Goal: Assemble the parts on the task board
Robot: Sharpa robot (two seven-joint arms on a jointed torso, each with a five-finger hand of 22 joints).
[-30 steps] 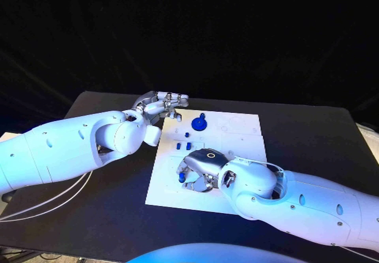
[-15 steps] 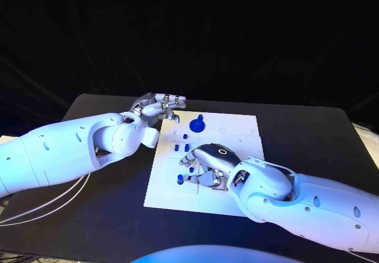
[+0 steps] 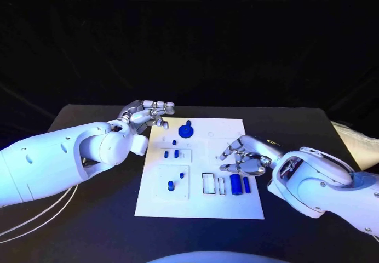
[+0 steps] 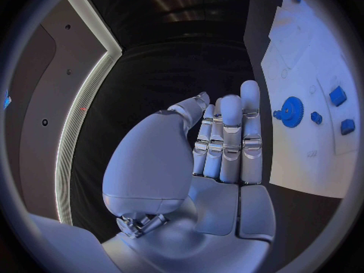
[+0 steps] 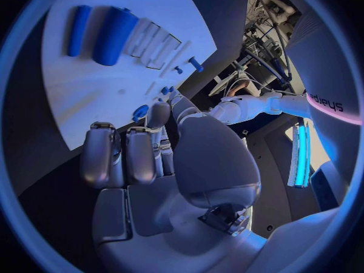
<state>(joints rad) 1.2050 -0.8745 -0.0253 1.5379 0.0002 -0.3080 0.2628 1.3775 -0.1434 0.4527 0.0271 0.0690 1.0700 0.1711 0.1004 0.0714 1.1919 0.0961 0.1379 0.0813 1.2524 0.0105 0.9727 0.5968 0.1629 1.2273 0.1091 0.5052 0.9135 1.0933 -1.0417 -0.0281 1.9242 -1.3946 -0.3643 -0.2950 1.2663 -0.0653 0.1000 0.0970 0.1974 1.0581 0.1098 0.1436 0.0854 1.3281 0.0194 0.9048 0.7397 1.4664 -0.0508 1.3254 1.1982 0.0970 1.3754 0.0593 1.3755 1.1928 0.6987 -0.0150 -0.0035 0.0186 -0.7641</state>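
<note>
Black surface [image 3: 316, 131] carrying the white task board [image 3: 229, 205]. A blue gear [image 3: 186, 131] is seated and two blue cylinders [image 3: 241, 183] lie beside their slots; smaller blue parts [image 3: 171, 185] appear unplaced. Left hand [image 3: 148, 113] and right hand [image 3: 243, 159] are held empty, fingers loosely curled, so assembly is judged partial.

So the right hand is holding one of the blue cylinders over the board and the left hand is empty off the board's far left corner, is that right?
Not quite. In the head view the right hand holds nothing; both blue cylinders lie on the task board beside it. The left hand is indeed empty, off the far left corner.
</note>
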